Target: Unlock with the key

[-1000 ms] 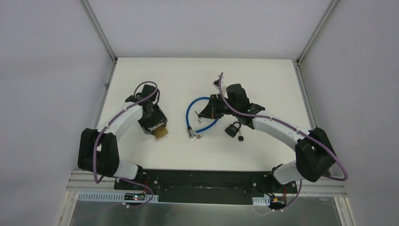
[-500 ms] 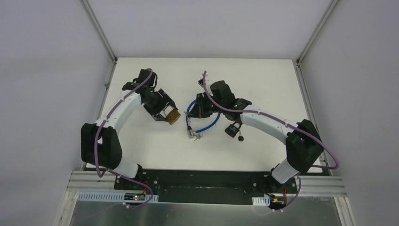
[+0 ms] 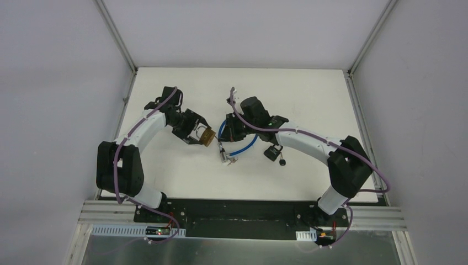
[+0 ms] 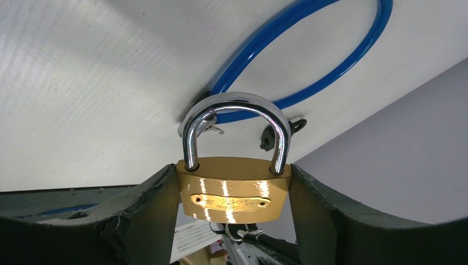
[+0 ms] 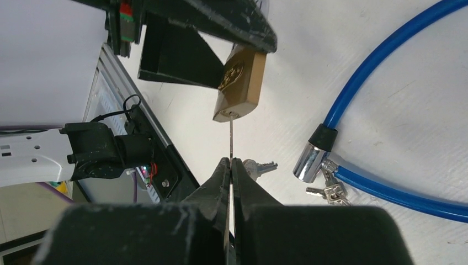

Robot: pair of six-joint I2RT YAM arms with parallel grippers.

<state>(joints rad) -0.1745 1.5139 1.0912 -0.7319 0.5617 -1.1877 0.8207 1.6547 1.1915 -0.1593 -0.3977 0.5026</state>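
Brass padlock point(image 4: 234, 196), shiny steel shackle point(image 4: 234, 107) closed, key point(image 5: 230, 138) at its keyhole point(image 5: 228, 115).

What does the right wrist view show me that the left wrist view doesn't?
Only the right wrist view: the key pinched in the right gripper, its tip at the keyway on the underside of the brass padlock, and a second key hanging at that gripper's fingers. Only the left wrist view: the padlock's front face and its shackle, seated in both holes. Both: the brass padlock, held by the left gripper, and the blue cable lock.
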